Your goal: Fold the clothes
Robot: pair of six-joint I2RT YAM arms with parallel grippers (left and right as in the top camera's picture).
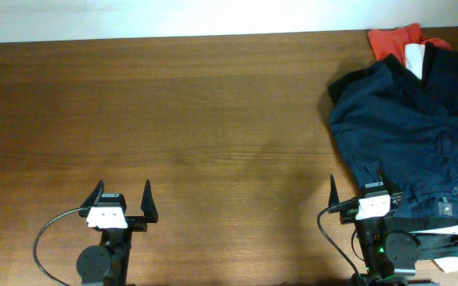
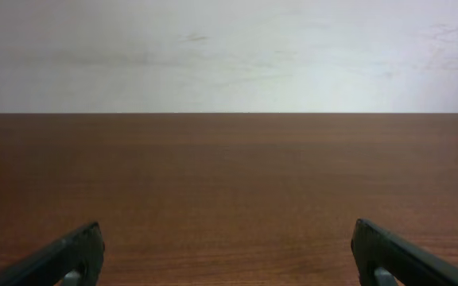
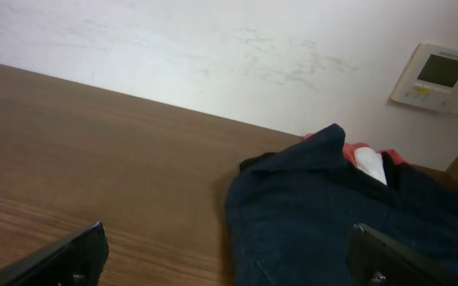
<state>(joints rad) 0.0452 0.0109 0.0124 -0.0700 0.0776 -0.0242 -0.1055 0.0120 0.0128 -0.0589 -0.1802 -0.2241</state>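
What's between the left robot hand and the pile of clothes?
Only bare table lies between the left gripper and the clothes; the overhead view shows it.

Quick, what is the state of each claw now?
Left claw: open, holding nothing.
Right claw: open, holding nothing, by the navy clothes.

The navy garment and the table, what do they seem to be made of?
Navy garment: a woven cloth, perhaps cotton or a blend, matte; it lies in soft folds with stitched seams and no shine. Table: wood or a wood-look laminate, smooth with a low sheen; brown grain lines run across it, and which of the two cannot be told.
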